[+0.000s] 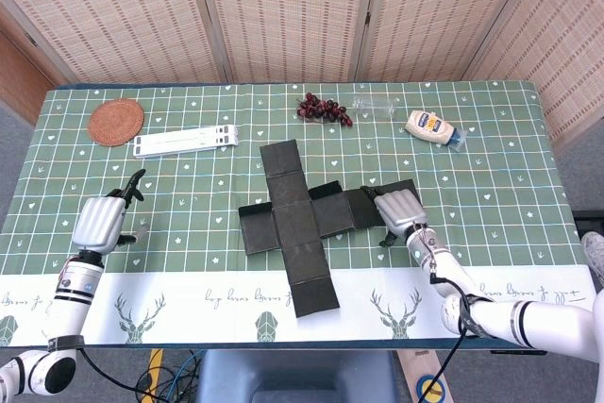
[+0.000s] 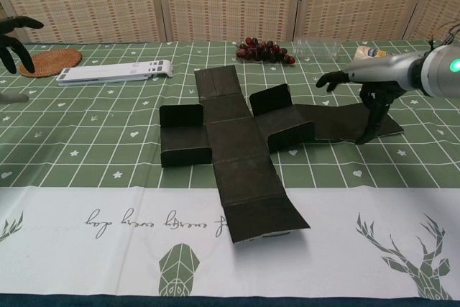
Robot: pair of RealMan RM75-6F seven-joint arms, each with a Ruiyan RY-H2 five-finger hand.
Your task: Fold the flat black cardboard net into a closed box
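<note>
The black cardboard net (image 1: 293,222) lies as a cross in the middle of the table, its long strip running from far to near. In the chest view the net (image 2: 233,145) has its two short side flaps raised, and a long panel stretches flat to the right. My right hand (image 1: 398,209) hovers over that right panel. Its fingers (image 2: 375,109) point down and are apart, with the thumb at the panel's near edge and the other fingertips in the air, and it grips nothing. My left hand (image 1: 98,221) is well to the left of the net, open and empty. It shows at the edge as the left hand (image 2: 10,35).
At the back of the table lie a woven coaster (image 1: 115,122), a white slatted stand (image 1: 186,142), a bunch of dark grapes (image 1: 323,109), a clear plastic bottle (image 1: 377,105) and a squeeze bottle (image 1: 432,127). A white band with deer prints runs along the near edge of the tablecloth (image 2: 108,221).
</note>
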